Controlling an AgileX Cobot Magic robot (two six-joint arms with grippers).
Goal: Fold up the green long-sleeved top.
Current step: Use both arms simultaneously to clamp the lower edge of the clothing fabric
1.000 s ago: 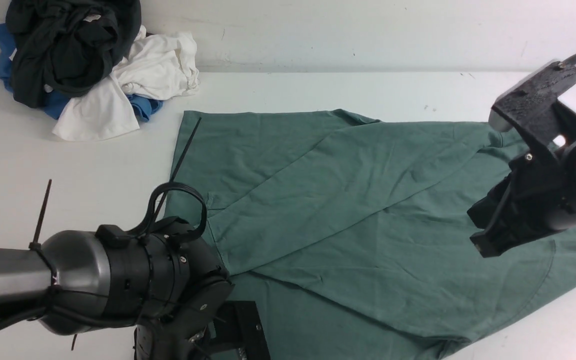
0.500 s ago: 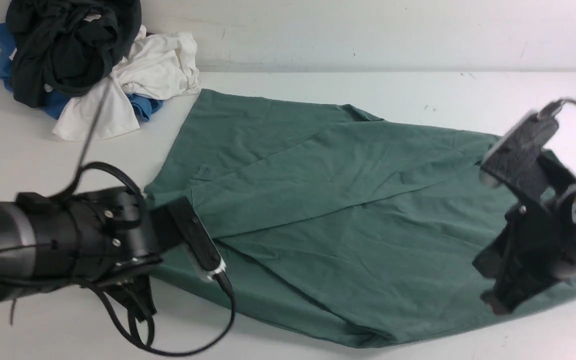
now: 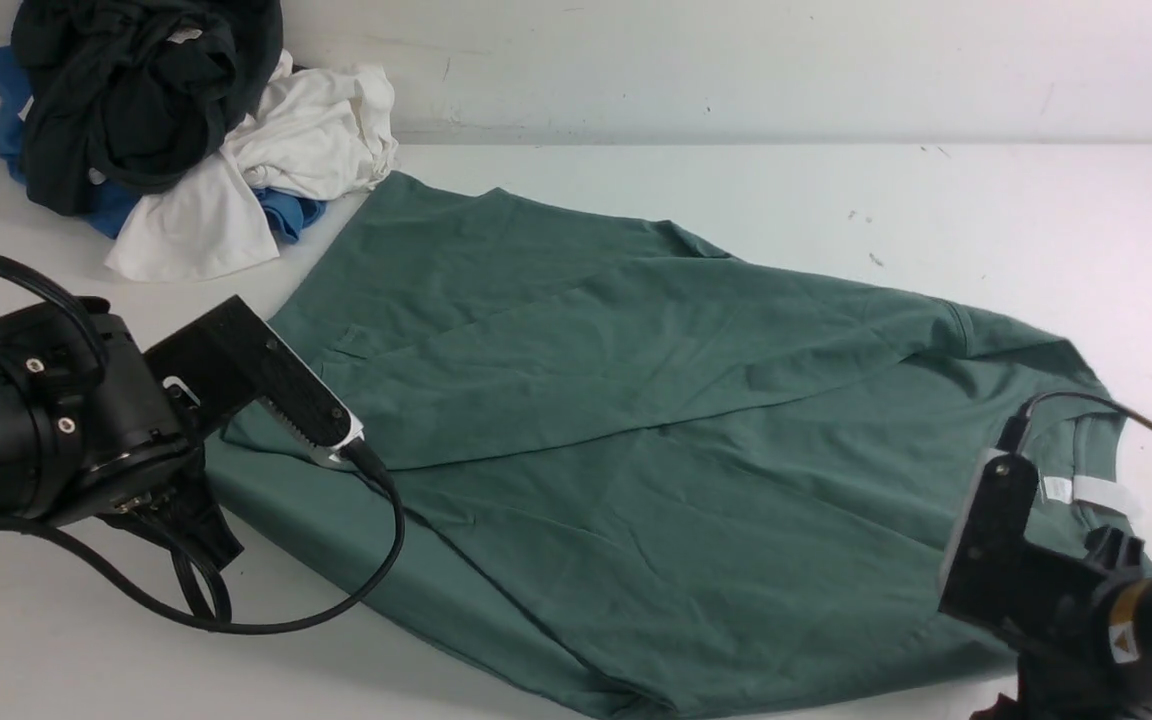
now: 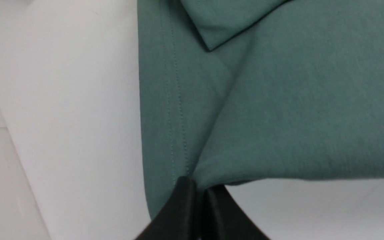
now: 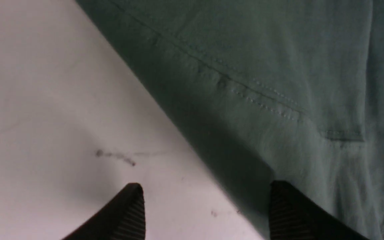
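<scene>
The green long-sleeved top [image 3: 656,440] lies spread on the white counter [image 3: 836,200]. In the front view it runs slantwise through the middle, from about 10 o'clock to about 4 o'clock. One broad flap of it is folded across the body. Its neck opening is at the 4 o'clock end, where the white neck label [image 3: 1086,490] shows.

The left tool [image 4: 197,188] is clenched on the top. In its wrist view the two black tips are pressed together on the stitched hem, and the cloth puckers where they pinch it. In the front view the left arm [image 3: 36,430] sits at 8 o'clock, at the top's near left edge, with the tips hidden under the wrist.

The right tool [image 5: 208,206] is released. Its tips stand wide apart, one over bare counter and the other at the edge of the green cloth; whether that one touches the cloth is hard to tell. It grasps nothing.

A heap of black, white and blue garments [image 3: 156,120] lies at 11 o'clock, just beside the top's far corner.
</scene>
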